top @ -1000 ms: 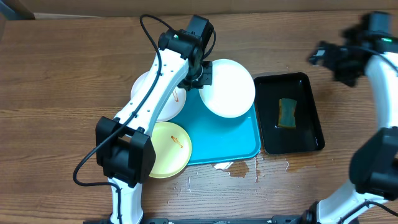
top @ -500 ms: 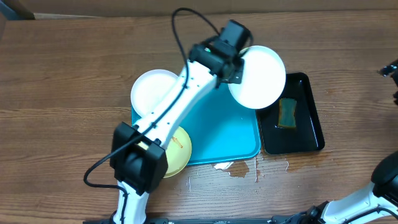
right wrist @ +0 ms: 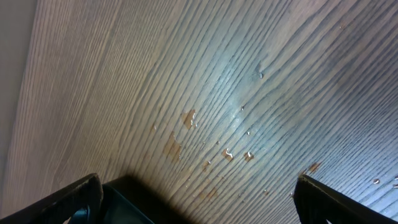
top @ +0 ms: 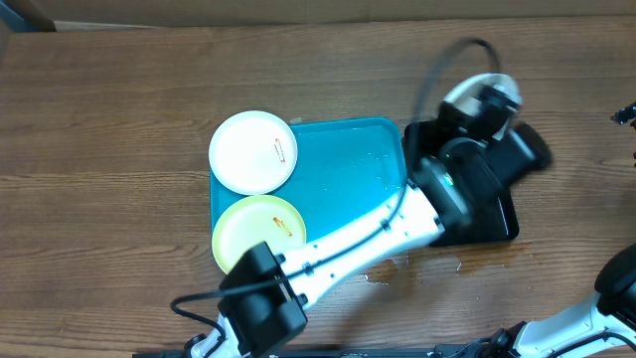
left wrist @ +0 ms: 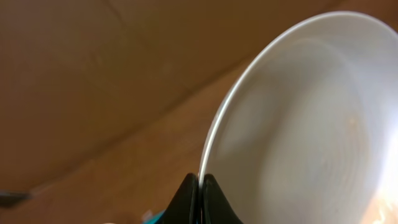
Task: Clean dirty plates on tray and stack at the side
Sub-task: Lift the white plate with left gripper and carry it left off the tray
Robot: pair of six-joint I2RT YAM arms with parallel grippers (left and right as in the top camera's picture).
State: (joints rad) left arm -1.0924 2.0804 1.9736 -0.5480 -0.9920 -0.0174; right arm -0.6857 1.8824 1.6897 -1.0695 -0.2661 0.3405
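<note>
Wood-grain table (top: 99, 149), water droplets (right wrist: 239, 155), turquoise tray (top: 348, 169), black tray (top: 497, 224) beside it

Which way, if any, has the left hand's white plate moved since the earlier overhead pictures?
Yes, rightward: the white plate in the left hand went from above the turquoise tray to above the black tray.
</note>
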